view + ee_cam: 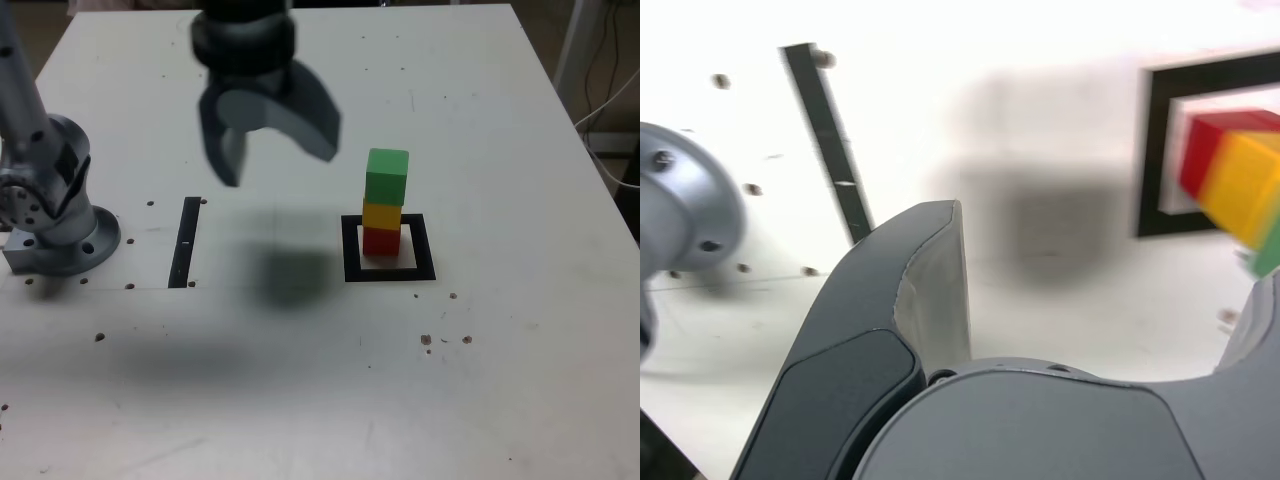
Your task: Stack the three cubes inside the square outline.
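Counter [540, 350]: spreads all around the square outline [352, 250]; a bump to it could shake the stack, since nothing but the cubes' own weight seems to hold them.
Arm [245, 40]: above the counter, on the exterior view's left of the outline, blurred there as if in motion; the likeliest fault would be a swing back towards the outline at tower height, knocking the top off.
Fingers [870, 290]: released, spread wide with nothing between them, beside the outline and apart from the stack; so a dropped cube is no danger, but spread like this they take up more room, and one could clip the green cube if the wrist turned.
Outline: frames the foot of the stack; being flat tape, I'd judge it no fence, so a sideways shove could carry the bottom cube over it.
Black strip [184, 243]: on the exterior view's left of the outline, well apart; harmless unless taken for the target.
Green cube [386, 178]: top of the stack, over the outline; first to fall if brushed.
Yellow cube [382, 216]: middle, between green and red; an off-centre seat here would tip green, though I cannot tell how squarely the faces meet.
Red cube [381, 242]: bottom, inside the outline, on its white; if it slid, all three would go.
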Available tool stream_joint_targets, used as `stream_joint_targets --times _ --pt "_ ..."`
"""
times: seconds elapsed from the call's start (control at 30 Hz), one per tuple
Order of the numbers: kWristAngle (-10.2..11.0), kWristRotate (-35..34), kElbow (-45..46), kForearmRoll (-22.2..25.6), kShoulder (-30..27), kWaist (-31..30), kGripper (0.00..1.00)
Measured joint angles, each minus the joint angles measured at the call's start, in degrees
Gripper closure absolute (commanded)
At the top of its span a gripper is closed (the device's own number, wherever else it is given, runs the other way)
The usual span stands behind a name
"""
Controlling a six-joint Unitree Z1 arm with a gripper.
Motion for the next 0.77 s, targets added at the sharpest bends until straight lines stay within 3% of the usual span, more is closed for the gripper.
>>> stream_joint_targets --times 0.43,0.77 --pt "-0.93 -2.29 17.75 -6.39 -3.82 1.51 0.01" --pt "-2.25 -2.39 21.6 -8.61 -3.63 1.67 0.01"
